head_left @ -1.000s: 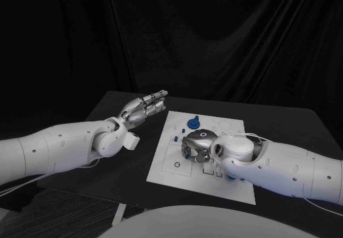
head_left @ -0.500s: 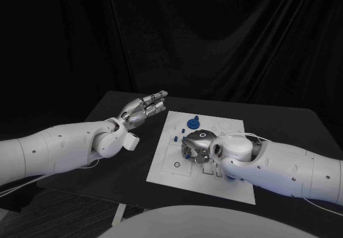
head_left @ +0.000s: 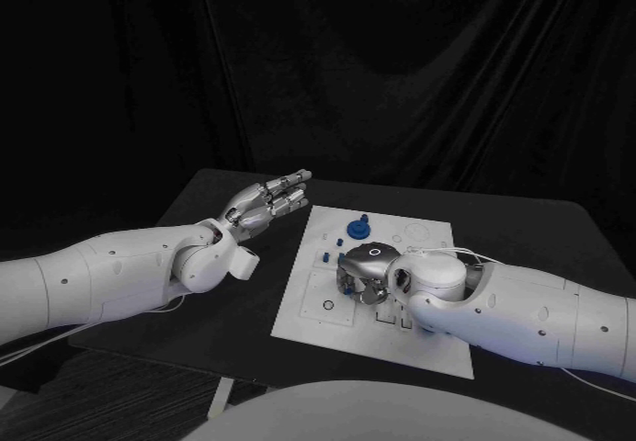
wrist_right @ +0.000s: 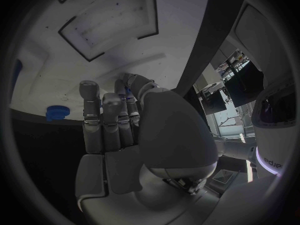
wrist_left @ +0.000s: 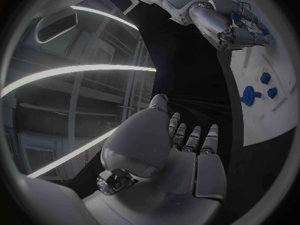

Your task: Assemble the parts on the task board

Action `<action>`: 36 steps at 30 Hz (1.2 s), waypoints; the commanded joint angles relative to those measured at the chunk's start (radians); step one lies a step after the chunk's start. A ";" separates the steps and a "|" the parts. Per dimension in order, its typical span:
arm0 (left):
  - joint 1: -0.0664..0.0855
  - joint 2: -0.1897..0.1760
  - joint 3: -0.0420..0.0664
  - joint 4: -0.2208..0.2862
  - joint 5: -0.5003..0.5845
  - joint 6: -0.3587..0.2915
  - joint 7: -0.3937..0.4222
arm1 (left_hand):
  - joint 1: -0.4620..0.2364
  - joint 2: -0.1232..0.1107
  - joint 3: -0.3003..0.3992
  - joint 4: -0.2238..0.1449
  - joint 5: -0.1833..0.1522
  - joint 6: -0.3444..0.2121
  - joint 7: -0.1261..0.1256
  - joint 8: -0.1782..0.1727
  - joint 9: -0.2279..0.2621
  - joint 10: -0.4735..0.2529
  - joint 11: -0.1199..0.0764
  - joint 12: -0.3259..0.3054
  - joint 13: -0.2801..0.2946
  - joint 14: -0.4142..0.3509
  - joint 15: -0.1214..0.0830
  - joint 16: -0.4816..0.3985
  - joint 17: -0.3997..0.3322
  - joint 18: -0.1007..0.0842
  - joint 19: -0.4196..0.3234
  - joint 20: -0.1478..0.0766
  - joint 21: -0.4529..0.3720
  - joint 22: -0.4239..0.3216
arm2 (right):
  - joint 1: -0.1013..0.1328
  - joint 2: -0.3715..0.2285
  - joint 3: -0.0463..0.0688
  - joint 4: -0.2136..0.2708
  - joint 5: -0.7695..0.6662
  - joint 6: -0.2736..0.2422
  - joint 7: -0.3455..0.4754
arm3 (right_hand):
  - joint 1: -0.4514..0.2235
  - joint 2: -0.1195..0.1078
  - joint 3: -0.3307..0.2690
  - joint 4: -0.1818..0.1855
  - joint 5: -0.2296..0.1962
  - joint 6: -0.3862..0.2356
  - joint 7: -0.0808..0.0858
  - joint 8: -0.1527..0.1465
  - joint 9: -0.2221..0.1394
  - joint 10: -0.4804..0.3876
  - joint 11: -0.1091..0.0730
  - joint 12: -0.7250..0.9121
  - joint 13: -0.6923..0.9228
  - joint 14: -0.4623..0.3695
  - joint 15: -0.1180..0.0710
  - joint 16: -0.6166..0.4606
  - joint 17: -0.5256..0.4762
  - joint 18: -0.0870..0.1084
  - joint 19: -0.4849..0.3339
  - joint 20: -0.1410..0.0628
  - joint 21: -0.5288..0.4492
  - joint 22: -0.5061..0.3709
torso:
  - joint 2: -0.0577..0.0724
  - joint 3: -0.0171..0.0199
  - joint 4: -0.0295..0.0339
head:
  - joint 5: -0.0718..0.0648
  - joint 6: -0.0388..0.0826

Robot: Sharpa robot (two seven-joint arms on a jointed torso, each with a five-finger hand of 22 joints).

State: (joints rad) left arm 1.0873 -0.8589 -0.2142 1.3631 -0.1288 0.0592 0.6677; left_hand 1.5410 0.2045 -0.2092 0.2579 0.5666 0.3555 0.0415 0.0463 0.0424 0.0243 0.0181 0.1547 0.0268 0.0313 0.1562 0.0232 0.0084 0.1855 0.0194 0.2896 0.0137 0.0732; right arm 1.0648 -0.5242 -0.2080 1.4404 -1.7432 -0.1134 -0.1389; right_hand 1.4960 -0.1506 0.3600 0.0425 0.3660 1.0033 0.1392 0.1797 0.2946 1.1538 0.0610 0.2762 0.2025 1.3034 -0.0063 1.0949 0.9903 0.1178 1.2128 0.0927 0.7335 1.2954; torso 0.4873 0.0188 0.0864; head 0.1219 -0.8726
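Observation:
The white task board [head_left: 302, 320] lies in the middle of the black table. A large round blue part [head_left: 357, 226] stands near its far edge, with two small blue parts [head_left: 339, 243] just in front of it. My right hand [head_left: 365, 271] hangs over the board's middle with its fingers curled down and pinches a small blue part [wrist_left: 237, 16], also seen between the fingertips as the same blue part [wrist_right: 127, 89]. My left hand [head_left: 266, 199] floats above the table to the left of the board, fingers stretched out and holding nothing. The left wrist view shows the round blue part [wrist_left: 249, 95] on the board [wrist_left: 265, 122].
Rectangular slots and round outlines mark the board [wrist_right: 94, 60] under my right hand. The black table [head_left: 212, 303] reaches past the board on every side, and a dark curtain hangs behind it.

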 commanded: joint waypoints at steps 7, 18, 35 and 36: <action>-0.005 0.003 0.001 -0.002 0.007 0.018 0.003 | 0.012 0.007 0.020 -0.001 0.011 -0.007 0.008 -0.003 -0.003 -0.009 0.010 0.005 -0.003 0.007 0.013 0.013 0.006 -0.012 0.014 0.004 0.006 0.017 | -0.003 0.004 0.001 -0.004 -0.003 0.014 -0.022 | -0.005 0.030 0.003 -0.007 -0.019 -0.042 -0.001 -0.045 -0.024 -0.043 0.004 0.037 0.033 -0.018 0.000 -0.006 -0.014 0.039 -0.017 0.005 -0.041 0.066 | 0.000 0.0004 0.0004 | -0.002 0.000; -0.009 0.004 0.001 -0.004 0.007 0.019 0.001 | 0.012 0.009 0.023 0.000 0.011 -0.010 0.006 -0.003 -0.003 -0.008 0.014 0.010 -0.002 0.007 0.015 0.013 0.006 -0.012 0.015 0.005 0.007 0.018 | -0.004 0.002 0.001 -0.005 -0.003 0.014 -0.028 | -0.016 0.029 0.003 -0.005 -0.022 -0.125 -0.027 -0.093 -0.050 -0.116 0.013 0.085 0.077 -0.086 0.012 -0.061 -0.089 0.052 -0.071 0.012 -0.127 0.049 | 0.000 0.0005 0.0004 | -0.003 0.000; -0.013 0.007 0.001 -0.009 0.007 0.021 -0.007 | 0.012 0.011 0.024 0.001 0.011 -0.012 0.006 -0.004 -0.003 -0.008 0.017 0.012 -0.001 0.007 0.016 0.013 0.006 -0.012 0.015 0.005 0.007 0.018 | -0.004 0.003 0.001 -0.010 -0.003 -0.015 -0.039 | -0.070 0.044 -0.001 0.034 -0.017 -0.185 -0.039 -0.109 -0.069 -0.185 0.025 0.143 0.121 -0.105 0.022 -0.053 -0.108 0.056 -0.088 0.027 -0.160 0.041 | 0.000 0.0005 0.0000 | -0.002 0.000; -0.013 0.007 0.001 -0.009 0.007 0.022 -0.008 | 0.011 0.012 0.025 0.002 0.011 -0.015 0.006 -0.004 -0.003 -0.008 0.019 0.012 -0.001 0.007 0.016 0.013 0.006 -0.013 0.015 0.005 0.007 0.018 | -0.004 0.003 0.001 -0.010 -0.003 -0.018 -0.041 | -0.075 0.045 -0.001 0.038 -0.016 -0.186 -0.038 -0.109 -0.070 -0.187 0.025 0.146 0.123 -0.104 0.022 -0.051 -0.107 0.056 -0.088 0.027 -0.162 0.040 | 0.000 0.0006 0.0003 | -0.002 0.000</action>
State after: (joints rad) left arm 1.0759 -0.8539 -0.2144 1.3537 -0.1287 0.0684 0.6531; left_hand 1.5463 0.2098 -0.2092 0.2579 0.5666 0.3466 0.0500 0.0463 0.0424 0.0216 0.0224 0.1547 0.0268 0.0379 0.1629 0.0232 0.0085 0.1855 0.0193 0.2898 0.0138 0.0738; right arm 1.0639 -0.5217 -0.2079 1.4308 -1.7430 -0.1100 -0.1540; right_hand 1.4464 -0.1023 0.3573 0.0733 0.3659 0.8318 0.1009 0.0868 0.2360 0.9980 0.0770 0.4040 0.3081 1.2032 0.0152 1.0455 0.8936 0.1185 1.1254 0.1161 0.5863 1.2954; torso 0.4871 0.0194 0.0866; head 0.1198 -0.8726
